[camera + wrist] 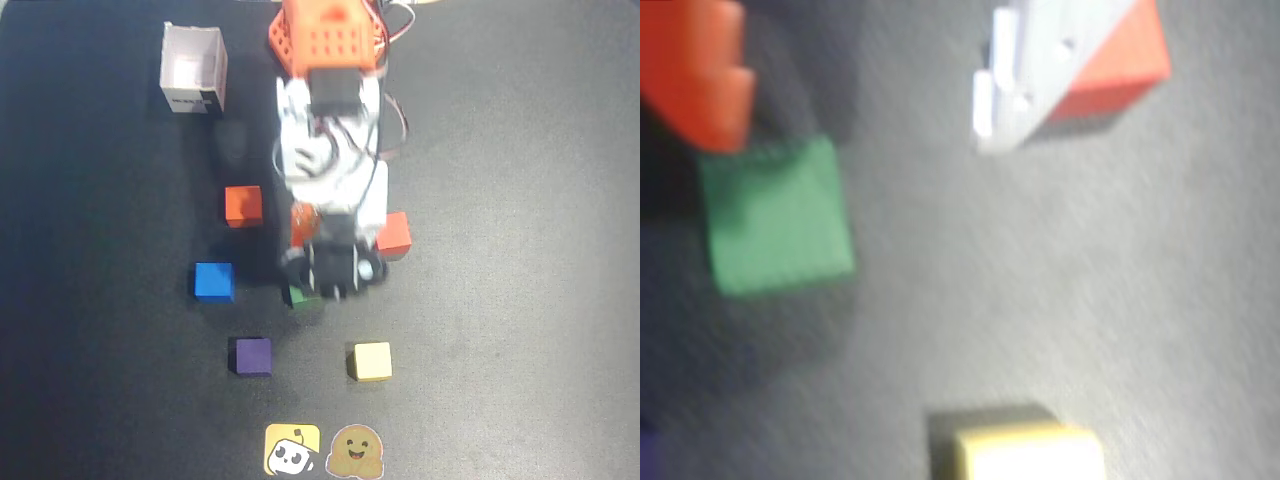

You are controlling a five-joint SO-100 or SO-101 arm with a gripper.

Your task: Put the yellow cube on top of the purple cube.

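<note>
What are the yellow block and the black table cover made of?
The yellow cube looks like painted wood or foam: flat matte faces, sharp edges, no shine. I can't tell which. The black mat looks like cloth or felt, with a fuzzy, dull grain in the wrist view.

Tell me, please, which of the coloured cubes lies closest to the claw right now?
The green cube, partly hidden under the claw in the overhead view. The yellow cube, purple cube and blue cube sit clearly farther off.

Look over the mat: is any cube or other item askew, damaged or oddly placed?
Nothing stands out. The yellow cube and purple cube sit flat and apart on the mat; the white box stands upright.
</note>
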